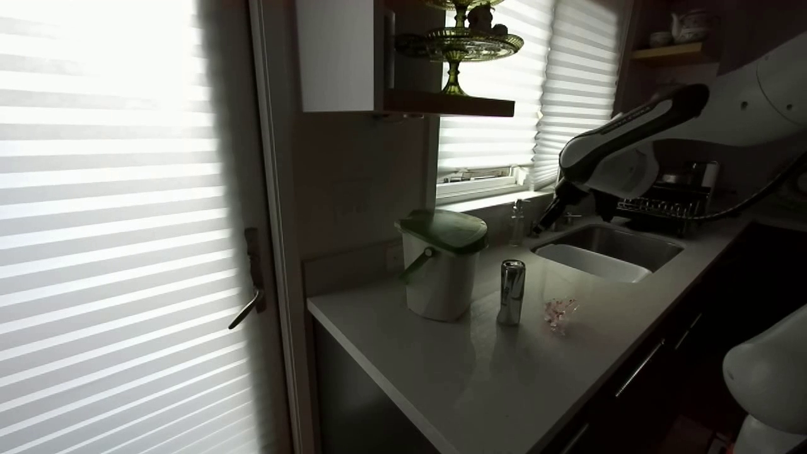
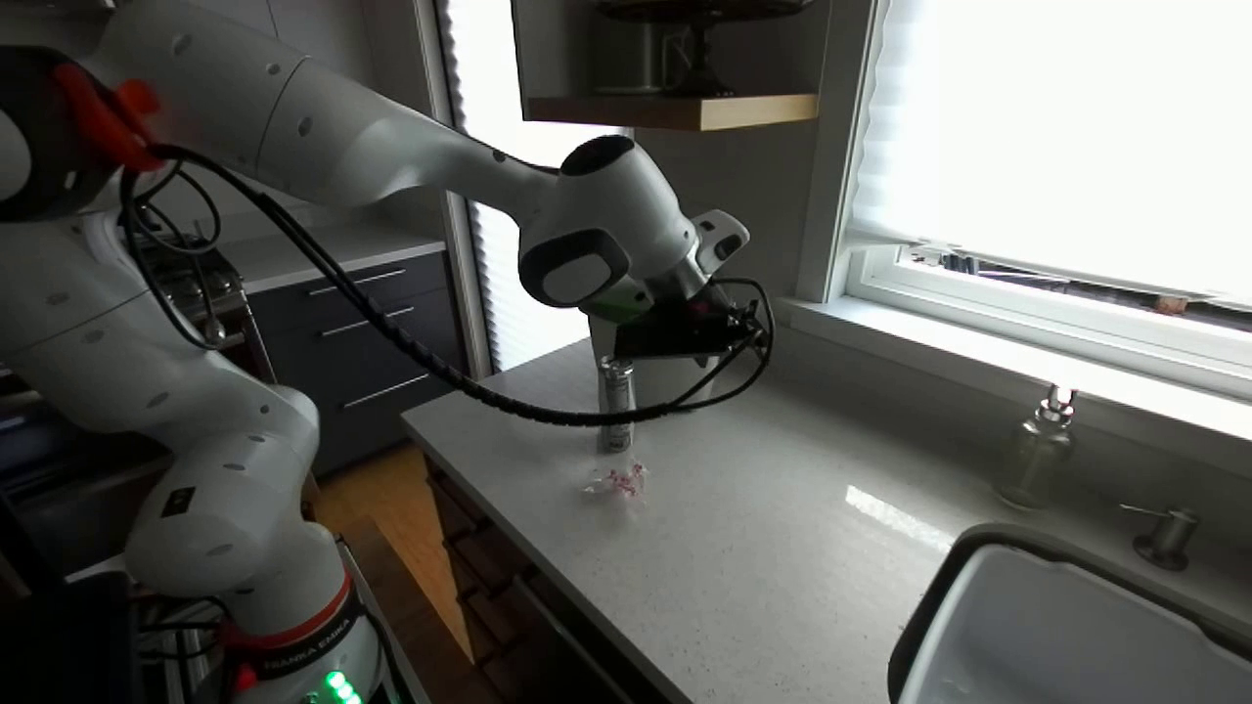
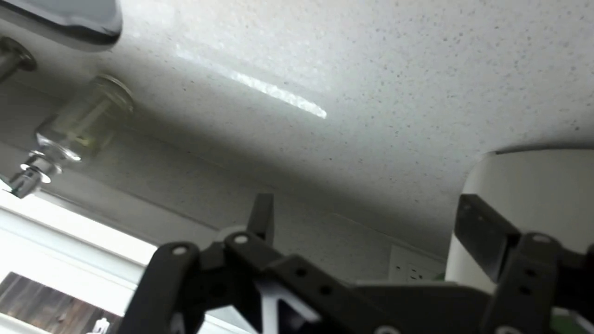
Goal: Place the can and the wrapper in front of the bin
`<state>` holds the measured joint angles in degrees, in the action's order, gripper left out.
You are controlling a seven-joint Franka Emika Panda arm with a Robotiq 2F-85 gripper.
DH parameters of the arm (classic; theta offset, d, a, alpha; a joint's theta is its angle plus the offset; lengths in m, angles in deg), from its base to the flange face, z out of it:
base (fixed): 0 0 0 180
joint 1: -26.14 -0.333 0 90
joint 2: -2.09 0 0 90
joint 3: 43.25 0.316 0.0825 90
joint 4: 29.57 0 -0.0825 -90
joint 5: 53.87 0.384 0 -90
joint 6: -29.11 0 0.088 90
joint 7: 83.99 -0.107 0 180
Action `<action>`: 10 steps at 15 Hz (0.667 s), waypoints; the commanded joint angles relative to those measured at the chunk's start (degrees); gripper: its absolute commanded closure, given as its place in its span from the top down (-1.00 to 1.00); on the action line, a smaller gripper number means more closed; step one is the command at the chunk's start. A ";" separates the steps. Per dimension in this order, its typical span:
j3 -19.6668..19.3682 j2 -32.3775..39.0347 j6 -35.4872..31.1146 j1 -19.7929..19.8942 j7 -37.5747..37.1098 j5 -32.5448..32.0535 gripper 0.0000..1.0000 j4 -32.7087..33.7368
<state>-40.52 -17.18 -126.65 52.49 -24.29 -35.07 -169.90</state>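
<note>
The silvery can (image 1: pixel 512 293) stands upright on the counter close to the bin; it also shows in an exterior view (image 2: pixel 616 411). The crumpled clear wrapper with reddish marks (image 1: pixel 559 313) lies flat beside the can, apart from it, and shows in an exterior view (image 2: pixel 623 482). The pale bin with green lid (image 1: pixel 441 277) is partly hidden by the arm in an exterior view (image 2: pixel 660 376). In the wrist view the bin (image 3: pixel 533 185) is at the right edge, behind one finger. My gripper (image 3: pixel 366 208) is open and empty above the counter. Can and wrapper are outside the wrist view.
A sink with a white basin (image 1: pixel 586 260) lies along the counter. A glass soap bottle (image 2: pixel 1037 455) and a faucet-side dispenser (image 2: pixel 1169 538) stand by the window wall. A shelf (image 1: pixel 451 103) with a green cake stand hangs above the bin. A dish rack (image 1: pixel 662 208) stands beyond the sink.
</note>
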 commanded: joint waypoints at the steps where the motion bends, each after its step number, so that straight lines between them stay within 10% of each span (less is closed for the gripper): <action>1: 11.15 -1.20 0.50 12.93 -15.77 -14.98 1.00 -0.82; 5: 19.03 -3.59 13.49 21.40 -30.33 -30.53 1.00 3.60; 10: 22.24 -1.92 38.00 22.28 -29.68 -29.99 1.00 12.27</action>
<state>-20.47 -20.46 -99.78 73.38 -53.47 -64.74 -162.31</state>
